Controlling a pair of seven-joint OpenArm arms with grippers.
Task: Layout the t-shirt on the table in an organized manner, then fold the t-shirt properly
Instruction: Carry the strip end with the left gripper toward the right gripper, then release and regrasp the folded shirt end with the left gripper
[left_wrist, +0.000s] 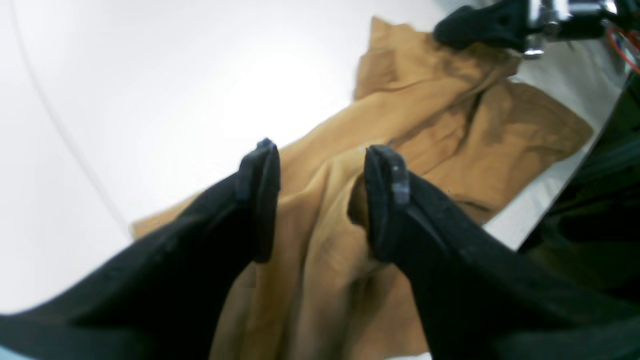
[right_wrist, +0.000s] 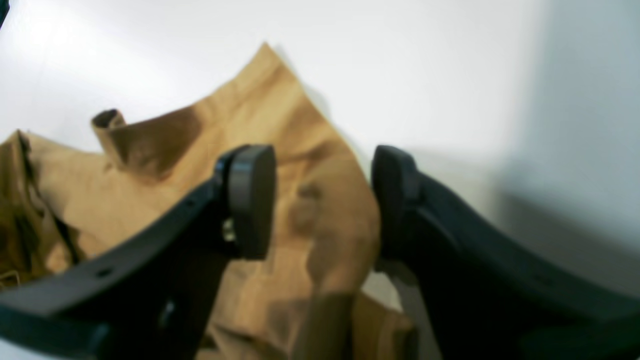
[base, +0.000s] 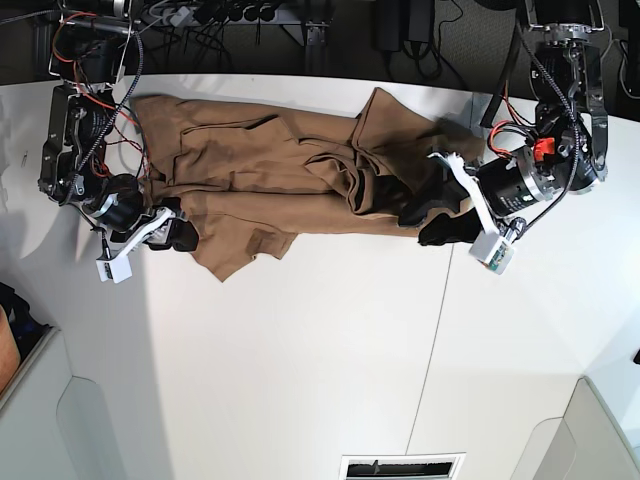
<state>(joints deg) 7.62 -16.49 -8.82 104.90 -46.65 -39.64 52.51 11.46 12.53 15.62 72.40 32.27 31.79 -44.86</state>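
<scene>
1. Cloth of the t-shirt (base: 270, 175) is lying stretched across the far part of the table (base: 320, 350), rumpled, with folds piling up toward the middle and one corner hanging down toward the near side.
2. At one end of the shirt the left gripper (base: 432, 215) is sitting right at the bunched edge of the fabric, on the right side of the base view.
3. In the left wrist view the left gripper (left_wrist: 320, 200) is standing with its jaws spread apart, and a ridge of tan cloth (left_wrist: 325, 240) is rising up between them. The inner side of one finger (left_wrist: 382, 200) is seeming to touch the fabric, but I cannot tell if the cloth is really pinched.
4. At the other end the right gripper (base: 180, 232) is resting at the shirt's edge, near the hanging corner.
5. In the right wrist view the right gripper (right_wrist: 322, 200) is also standing wide, with a fold of the t-shirt (right_wrist: 320, 220) lying in the gap between the pads (right_wrist: 252, 200). The picture is blurred, so whether they are pressing the cloth I cannot say.
6. The far gripper (left_wrist: 480, 25) is showing at the top of the left wrist view, over the shirt's other end.
</scene>
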